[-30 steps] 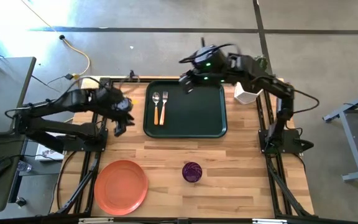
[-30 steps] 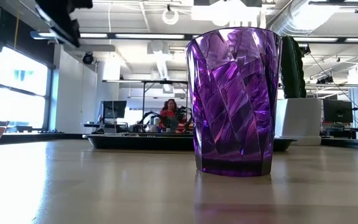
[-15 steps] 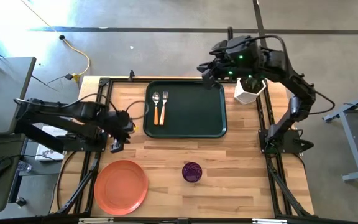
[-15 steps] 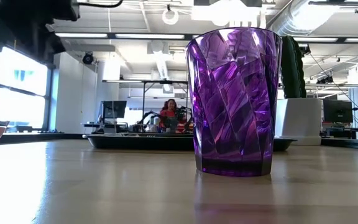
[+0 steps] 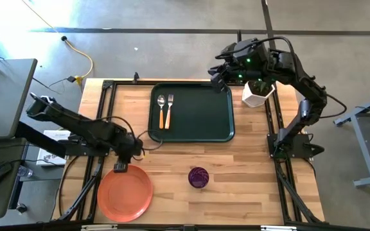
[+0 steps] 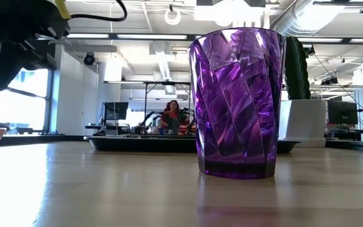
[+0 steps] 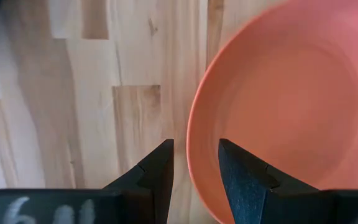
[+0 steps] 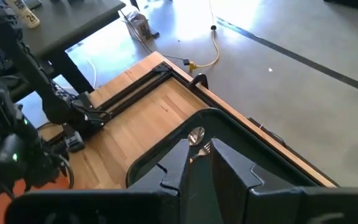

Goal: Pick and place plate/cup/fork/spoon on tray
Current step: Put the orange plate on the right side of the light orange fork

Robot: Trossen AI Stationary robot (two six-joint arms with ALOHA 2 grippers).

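The orange-salmon plate [image 5: 125,192] lies flat at the table's near left. My left gripper [image 5: 119,168] is open just over the plate's far rim. In the left wrist view [image 7: 196,168] its fingers stand one on either side of the rim [image 7: 191,143]; I cannot tell whether they touch it. The purple cup [image 5: 198,177] stands upright near the front edge and fills the low view [image 6: 237,104]. The spoon [image 5: 162,110] and fork [image 5: 169,110] lie side by side on the left part of the green tray [image 5: 201,115]. My right gripper [image 5: 218,78] is slightly open and empty above the tray's far right corner.
A white planter with a cactus [image 5: 254,96] stands right of the tray at the far right. The tray's right half is bare. Bare wood lies between the tray and the cup. Black frame rails run along both table sides. A person sits in the room far behind the table [image 6: 172,113].
My left gripper has gone from beside the tray's left edge toward the near edge and now hangs over the plate's far rim. My right gripper has gone from over the tray's far edge toward the right, to the tray's far right corner.
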